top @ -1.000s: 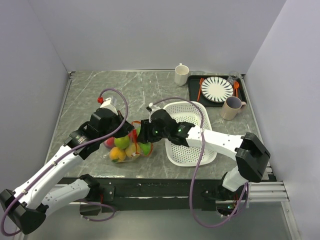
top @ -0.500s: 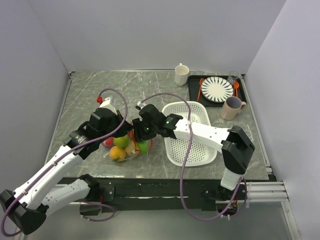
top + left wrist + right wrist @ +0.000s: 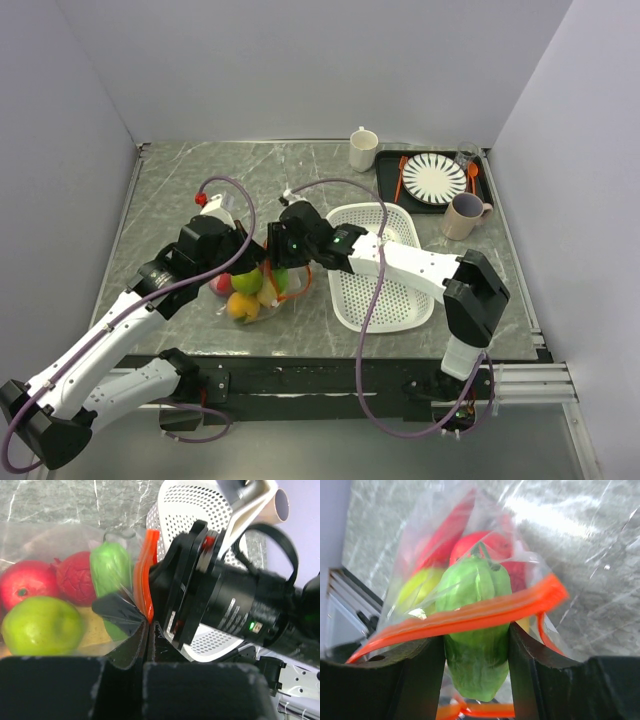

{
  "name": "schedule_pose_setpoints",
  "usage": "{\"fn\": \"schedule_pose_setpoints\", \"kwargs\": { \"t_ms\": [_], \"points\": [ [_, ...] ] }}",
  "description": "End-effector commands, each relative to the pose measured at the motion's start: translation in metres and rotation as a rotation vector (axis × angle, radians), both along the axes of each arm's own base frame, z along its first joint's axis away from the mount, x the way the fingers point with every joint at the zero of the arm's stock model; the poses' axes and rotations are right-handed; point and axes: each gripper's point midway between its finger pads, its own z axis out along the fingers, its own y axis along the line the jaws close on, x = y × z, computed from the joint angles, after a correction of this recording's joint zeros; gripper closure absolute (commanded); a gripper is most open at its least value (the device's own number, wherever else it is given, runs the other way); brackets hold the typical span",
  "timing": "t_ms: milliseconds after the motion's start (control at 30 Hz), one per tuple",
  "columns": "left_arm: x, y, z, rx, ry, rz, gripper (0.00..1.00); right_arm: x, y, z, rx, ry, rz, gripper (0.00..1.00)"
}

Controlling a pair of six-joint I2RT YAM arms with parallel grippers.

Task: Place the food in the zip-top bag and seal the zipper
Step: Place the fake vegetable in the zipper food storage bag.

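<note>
Left end effector (image 3: 150, 641) clamps the clear plastic zip-top bag (image 3: 45, 536). Right end effector (image 3: 475, 647) grips 1 glossy green toy vegetable (image 3: 477, 592); the orange-red zipper strip (image 3: 470, 615) lies crosswise just ahead.

We find the zip-top bag (image 3: 243, 300) near the front edge of the table (image 3: 180, 190), just left of the basket (image 3: 345, 310), with the food (image 3: 42, 625) inside it. The left gripper (image 3: 150, 632) pinches the bag from the left. The right gripper (image 3: 476, 640) straddles it from the right, the zipper (image 3: 470, 614) lying across its fingers. Behind the basket sits a tray (image 3: 430, 207) bearing a plate (image 3: 434, 178), with one mug (image 3: 362, 150) to the tray's left and another mug (image 3: 462, 217) in front of it.
</note>
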Motion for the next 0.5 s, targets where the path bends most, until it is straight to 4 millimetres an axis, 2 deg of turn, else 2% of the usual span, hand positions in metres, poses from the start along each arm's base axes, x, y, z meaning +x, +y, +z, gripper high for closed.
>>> {"fn": "schedule_pose_setpoints", "kwargs": {
  "t_ms": [0, 167, 267, 300, 367, 467],
  "points": [
    [-0.002, -0.012, 0.027, -0.083, -0.057, -0.049, 0.99, 0.028, 0.002, 0.037, 0.123, -0.070, -0.110, 0.60],
    [-0.002, -0.012, 0.029, -0.094, -0.061, -0.039, 0.99, 0.009, 0.020, 0.039, 0.168, -0.027, 0.036, 0.56],
    [0.001, -0.005, 0.034, -0.087, -0.073, 0.000, 0.99, 0.002, 0.016, 0.029, 0.138, -0.005, 0.070, 0.45],
    [0.003, -0.003, 0.033, -0.082, -0.073, 0.014, 0.99, -0.001, 0.017, 0.033, 0.152, -0.011, 0.087, 0.36],
    [0.003, -0.001, 0.034, -0.082, -0.072, 0.031, 0.99, -0.006, 0.016, 0.034, 0.158, -0.005, 0.112, 0.26],
    [0.005, 0.005, 0.032, -0.070, -0.062, 0.069, 0.99, -0.008, 0.007, 0.036, 0.141, -0.016, 0.097, 0.19]
  ]
}}
